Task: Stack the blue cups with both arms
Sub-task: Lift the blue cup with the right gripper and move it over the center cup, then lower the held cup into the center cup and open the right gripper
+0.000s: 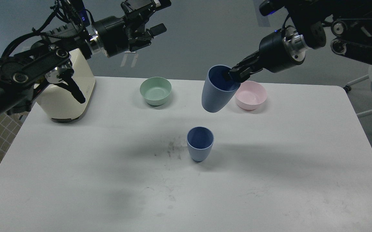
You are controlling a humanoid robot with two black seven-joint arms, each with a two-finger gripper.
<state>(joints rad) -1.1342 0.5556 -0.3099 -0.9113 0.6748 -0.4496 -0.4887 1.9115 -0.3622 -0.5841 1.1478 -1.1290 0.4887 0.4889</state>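
Note:
One pale-blue cup (200,143) stands upright on the white table (269,180) near its middle. My right gripper (232,75) is shut on the rim of the second blue cup (217,89), one finger inside it, and holds it in the air, nearly upright and slightly tilted, above and a little right of the standing cup. My left gripper (147,22) is open and empty, high above the table's back left, far from both cups.
A green bowl (155,91) and a pink bowl (252,95) sit near the table's back edge; the held cup partly overlaps the pink bowl. A cream appliance (66,93) stands at the back left. Dark scuff marks (171,148) lie left of the standing cup.

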